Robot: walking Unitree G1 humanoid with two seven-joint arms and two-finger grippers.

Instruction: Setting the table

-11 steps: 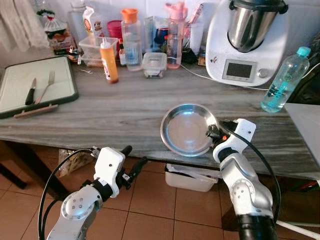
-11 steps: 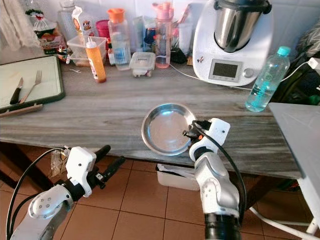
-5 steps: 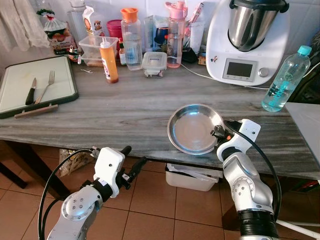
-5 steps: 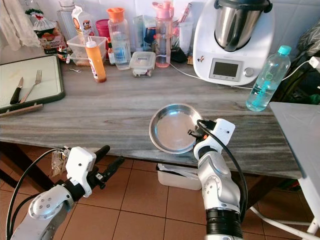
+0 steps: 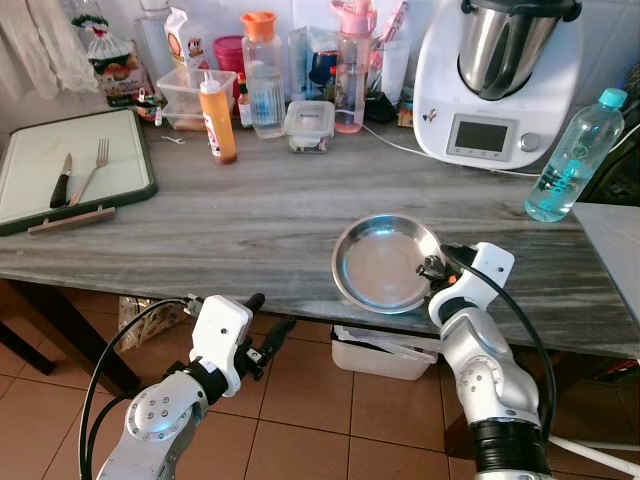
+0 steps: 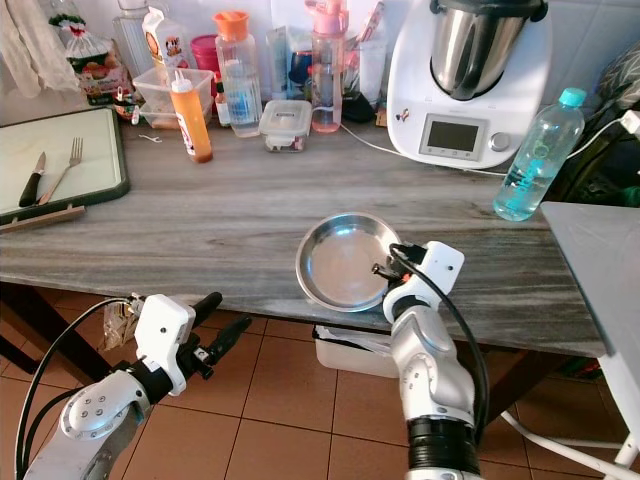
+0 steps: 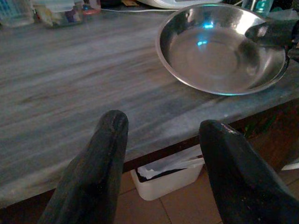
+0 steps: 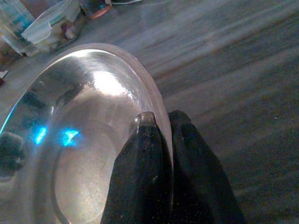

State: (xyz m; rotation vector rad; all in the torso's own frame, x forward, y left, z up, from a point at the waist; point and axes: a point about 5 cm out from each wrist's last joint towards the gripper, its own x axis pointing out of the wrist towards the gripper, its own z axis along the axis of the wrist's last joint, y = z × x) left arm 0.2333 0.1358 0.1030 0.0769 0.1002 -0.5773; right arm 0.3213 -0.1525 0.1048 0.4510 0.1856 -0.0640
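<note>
Just above the grey wooden counter (image 5: 230,215), the steel plate (image 5: 385,262), pinched at its rim by the closed right gripper (image 5: 437,268), had shifted slightly along the front edge, so placing seemed underway, while the left gripper (image 5: 268,335) hung open below.

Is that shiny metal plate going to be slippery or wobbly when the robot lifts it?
Probably a bit slippery: the metal plate looks smooth and polished, and the right gripper pinches only its thin rim. Held at one edge, it may tilt. It looks stiff and thin, so likely light and unlikely to bend.
</note>
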